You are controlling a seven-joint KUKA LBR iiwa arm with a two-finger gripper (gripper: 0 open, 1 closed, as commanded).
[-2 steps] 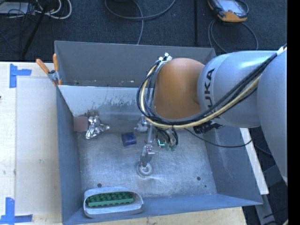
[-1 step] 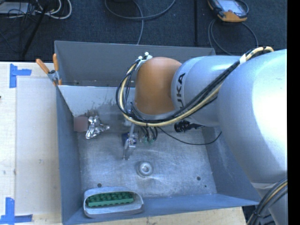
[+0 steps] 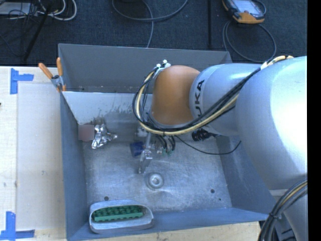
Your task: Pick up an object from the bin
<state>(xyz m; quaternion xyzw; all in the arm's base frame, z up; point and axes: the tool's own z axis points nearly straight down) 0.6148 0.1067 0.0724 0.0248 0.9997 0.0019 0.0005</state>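
Nearest me, along the front wall of the grey metal bin (image 3: 100, 187), lies a white oval holder with a green ribbed insert (image 3: 121, 216), flat and well apart from everything else; I judge it awkward to grasp so close to the wall. Further in, on the open floor, sits a small round silvery cap (image 3: 154, 180), lying flat and alone. Just behind it the end effector (image 3: 145, 160) hangs low over the middle of the floor, pointing down from the orange-covered wrist (image 3: 173, 94), with yellow and black cables (image 3: 142, 92) looped round it. I cannot tell whether the end effector is released or clenched, and I see nothing between its tips. Just beside it, towards the left, is a small dark blue piece (image 3: 136, 148); I cannot say if they touch. The cap and the blue piece are the nearest candidates for the pick, and I judge the blue piece the likelier, since the tool stands alongside it. Farther left, near the foot of the far wall, a crumpled silver foil wad (image 3: 102, 137) rests against a dull brown block (image 3: 85, 132), both out of the arm's present line.
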